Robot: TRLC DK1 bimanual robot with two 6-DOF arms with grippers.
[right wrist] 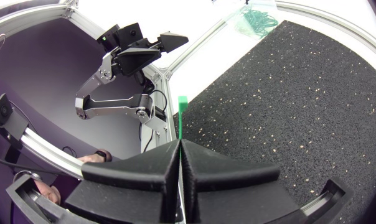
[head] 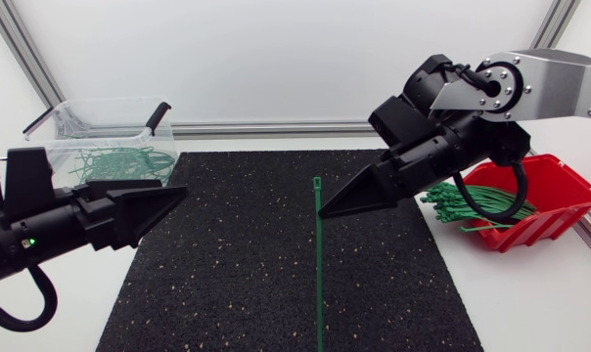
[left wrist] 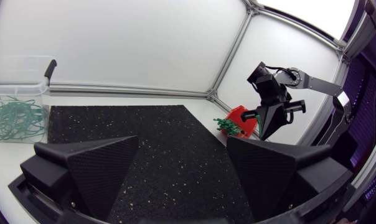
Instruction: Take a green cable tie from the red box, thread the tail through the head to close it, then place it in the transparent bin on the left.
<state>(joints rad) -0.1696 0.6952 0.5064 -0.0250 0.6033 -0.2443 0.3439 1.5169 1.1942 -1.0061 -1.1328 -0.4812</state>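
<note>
My right gripper (head: 325, 209) hangs over the middle of the black mat (head: 276, 284), shut on a straight green cable tie (head: 319, 274) just below its head. The tie hangs down, its tail running toward the table's front edge. In the right wrist view the tie's head (right wrist: 182, 101) sticks out past the closed fingertips of the right gripper (right wrist: 180, 147). My left gripper (left wrist: 182, 140) stands open and empty over the mat's left edge, its fingers (left wrist: 101, 168) wide apart. The red box (head: 540, 200) at the right holds a bundle of green ties (head: 467, 203).
The transparent bin (head: 105, 122) stands at the back left with several closed green ties (head: 119, 161) inside and a black clip on its rim. From the left wrist, the bin (left wrist: 17, 68) is ahead to one side and the right arm (left wrist: 269, 118) is beside the red box (left wrist: 243, 116).
</note>
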